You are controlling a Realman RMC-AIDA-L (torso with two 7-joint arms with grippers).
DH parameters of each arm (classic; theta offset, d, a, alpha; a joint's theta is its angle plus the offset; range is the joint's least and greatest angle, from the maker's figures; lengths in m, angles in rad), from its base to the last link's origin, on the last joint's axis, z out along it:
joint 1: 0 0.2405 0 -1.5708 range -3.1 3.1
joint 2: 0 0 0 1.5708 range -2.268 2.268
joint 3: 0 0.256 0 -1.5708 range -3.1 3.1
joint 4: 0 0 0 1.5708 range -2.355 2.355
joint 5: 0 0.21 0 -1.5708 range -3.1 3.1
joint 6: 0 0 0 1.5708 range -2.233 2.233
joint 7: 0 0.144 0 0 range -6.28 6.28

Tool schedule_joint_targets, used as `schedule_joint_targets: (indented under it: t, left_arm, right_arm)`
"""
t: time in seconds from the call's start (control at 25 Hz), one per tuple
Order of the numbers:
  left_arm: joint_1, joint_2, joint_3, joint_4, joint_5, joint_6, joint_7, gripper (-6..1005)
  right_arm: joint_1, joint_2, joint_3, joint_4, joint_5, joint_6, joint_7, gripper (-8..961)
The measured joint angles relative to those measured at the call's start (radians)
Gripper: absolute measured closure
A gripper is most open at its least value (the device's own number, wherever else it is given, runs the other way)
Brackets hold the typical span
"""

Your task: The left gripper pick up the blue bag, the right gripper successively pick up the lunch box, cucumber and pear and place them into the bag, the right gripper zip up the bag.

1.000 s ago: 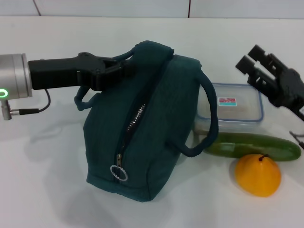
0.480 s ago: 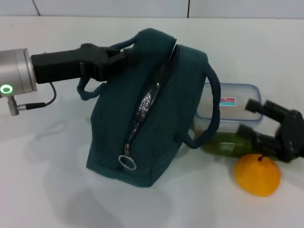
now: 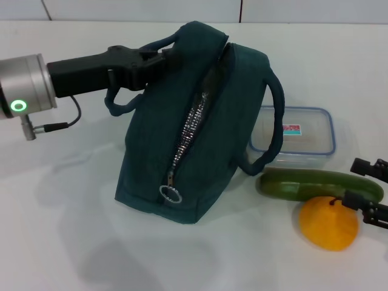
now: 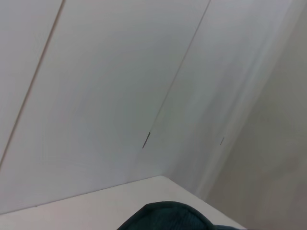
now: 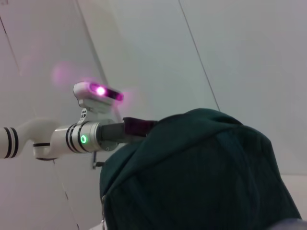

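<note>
The left pincer point(image 3: 159, 60) reaches in from the robot's left and is pinching the cloth beside the near loop handle at the top of the blue bag point(image 3: 194, 127), pulling the bag's top up and toward that side so it stands tilted, its lower edge resting on the white bench point(image 3: 66, 242). That first step looks done or very nearly so. The zipper point(image 3: 185, 136) runs down the face toward the camera with its ring pull low, and the slit shows a little silvery lining, so the mouth is only narrowly parted. Nothing appears to be packed: the lunch box point(image 3: 297, 138) sits on the bench just behind the bag's other handle, the cucumber point(image 3: 318, 185) lies in front of it, and the pear point(image 3: 329, 222) rests touching the cucumber's near side. The right pincer point(image 3: 368, 191) shows only at the right edge, low beside the cucumber's end and the pear, its fingers spread and holding nothing. By my reading all three placements and the zipping remain, and the lunch box comes first. The right wrist view shows the bag's dark top and the left arm beyond it.
</note>
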Motion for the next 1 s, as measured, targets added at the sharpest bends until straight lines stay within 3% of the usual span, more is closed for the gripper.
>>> schedule_joint_targets:
  t: [1.0]
  left_arm:
    - [-0.007, 0.005, -0.006, -0.014, 0.000, -0.008, 0.013, 950]
  right_arm:
    - [0.085, 0.017, -0.019, 0.002, -0.025, 0.166, 0.141, 186]
